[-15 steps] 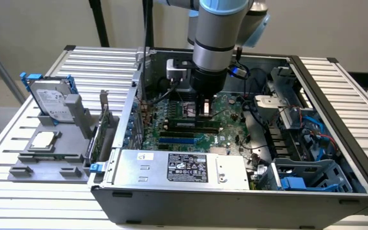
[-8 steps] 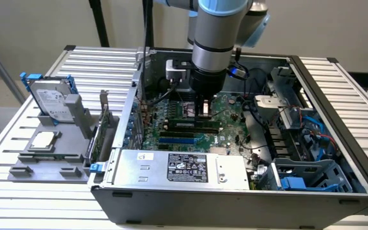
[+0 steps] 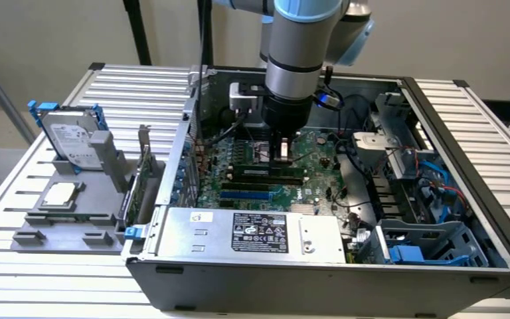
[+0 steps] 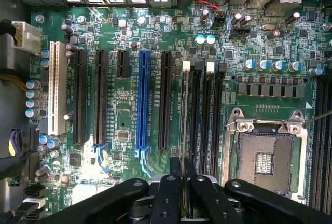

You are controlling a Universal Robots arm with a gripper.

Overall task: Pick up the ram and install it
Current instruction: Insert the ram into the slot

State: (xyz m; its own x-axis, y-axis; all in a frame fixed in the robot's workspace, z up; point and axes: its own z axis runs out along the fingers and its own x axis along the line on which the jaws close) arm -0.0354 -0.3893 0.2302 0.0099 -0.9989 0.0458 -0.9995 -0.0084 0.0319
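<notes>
**Ram held on edge over the memory slots**

At the exterior view's left, a hard drive (image 3: 67, 138) and a loose card (image 3: 141, 174) sit in grey holders on the desk (image 3: 24, 266). Mid-frame, the open computer case (image 3: 326, 266) holds the motherboard (image 3: 264, 179). The gripper (image 3: 283, 154) hangs over the board's centre, its fingers nearly closed on the ram (image 4: 184, 130). In the wrist view the ram shows edge-on as a thin line, its long axis parallel to the black memory slots (image 4: 207, 115), just beside the CPU socket (image 4: 264, 156).
</notes>
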